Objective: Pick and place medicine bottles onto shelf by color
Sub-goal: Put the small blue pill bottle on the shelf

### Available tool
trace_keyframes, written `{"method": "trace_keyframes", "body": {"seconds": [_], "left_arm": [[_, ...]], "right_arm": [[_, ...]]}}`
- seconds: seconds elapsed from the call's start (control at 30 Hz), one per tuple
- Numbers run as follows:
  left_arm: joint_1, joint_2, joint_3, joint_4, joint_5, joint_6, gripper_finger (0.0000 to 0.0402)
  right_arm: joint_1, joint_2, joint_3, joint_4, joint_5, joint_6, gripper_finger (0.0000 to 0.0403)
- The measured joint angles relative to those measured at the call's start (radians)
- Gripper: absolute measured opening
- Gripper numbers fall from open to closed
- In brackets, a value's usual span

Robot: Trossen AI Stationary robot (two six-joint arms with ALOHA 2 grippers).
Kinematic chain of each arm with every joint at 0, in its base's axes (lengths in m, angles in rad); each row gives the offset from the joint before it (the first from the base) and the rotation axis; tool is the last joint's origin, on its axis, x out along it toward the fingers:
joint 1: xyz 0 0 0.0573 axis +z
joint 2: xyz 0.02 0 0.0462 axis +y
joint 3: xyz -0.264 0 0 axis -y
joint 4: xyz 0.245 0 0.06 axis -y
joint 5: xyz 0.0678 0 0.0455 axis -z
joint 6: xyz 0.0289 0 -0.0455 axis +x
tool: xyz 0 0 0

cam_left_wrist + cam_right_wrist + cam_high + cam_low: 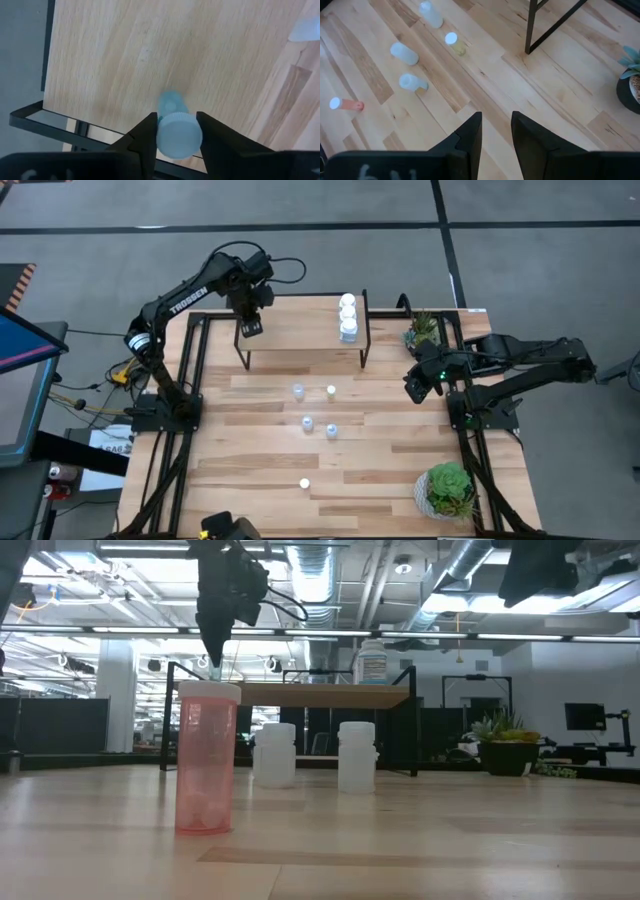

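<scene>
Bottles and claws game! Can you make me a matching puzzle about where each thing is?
Things:
1. pale-blue bottle
2. pink bottle
3. white bottles
4. right claw

Places:
A. standing on the shelf
B. empty, above the bare table
C. pinched in the left claw
D. alone on the table, far from the shelf

Pairs: 1-C, 2-D, 3-A, 4-B

Floor [320,205]: grey, crossed by dark lines, seen around the table [260,480] of light wood planks. Ceiling [330,570]: open, with exposed ducts [470,560] and long strip lights [120,630]. Room beyond is a wide open hall with columns [116,680] and dark partitions [50,725]. A monitor [585,716] stands at far right. A blue screen [20,340] sits beside the table.
</scene>
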Motion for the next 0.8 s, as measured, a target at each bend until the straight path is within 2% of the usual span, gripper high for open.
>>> {"method": "trace_keyframes", "body": {"seconds": [0.17,0.37,0.8], "left_arm": [[-0.009,0.000,0.000,0.000,-0.001,0.000,0.0151],[-0.023,0.000,0.000,0.006,-0.008,0.000,0.0174],[-0.035,0.000,0.000,0.003,-0.034,0.001,0.0190]], "right_arm": [[0.000,0.000,0.000,0.000,-0.007,0.000,0.0127],[0.000,0.000,0.000,0.000,-0.028,0.000,0.0127],[0.000,0.000,0.000,-0.005,-0.028,0.000,0.0127]]}}
